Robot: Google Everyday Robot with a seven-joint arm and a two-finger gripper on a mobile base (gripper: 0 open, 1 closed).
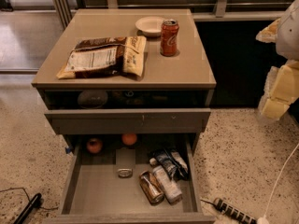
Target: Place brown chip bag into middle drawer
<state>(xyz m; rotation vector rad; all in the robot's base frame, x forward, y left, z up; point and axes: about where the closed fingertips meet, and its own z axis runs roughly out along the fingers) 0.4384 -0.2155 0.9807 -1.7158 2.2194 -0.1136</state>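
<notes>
The brown chip bag (103,56) lies flat on the left part of the cabinet top (187,69), label panel up and cream ends at both sides. The middle drawer (96,190) is pulled far out at the bottom of the view. It holds two round fruits (95,145), cans (150,186) and dark packets (168,162). My gripper (279,90), with pale yellow parts, hangs at the right edge of the view. It is well to the right of the cabinet, far from the bag, and holds nothing that I can see.
A red soda can (169,37) and a white bowl (150,25) stand on the back of the cabinet top. The upper drawer (126,120) is slightly open, showing a dark round object (92,98). A power strip (232,212) and cables (25,209) lie on the floor.
</notes>
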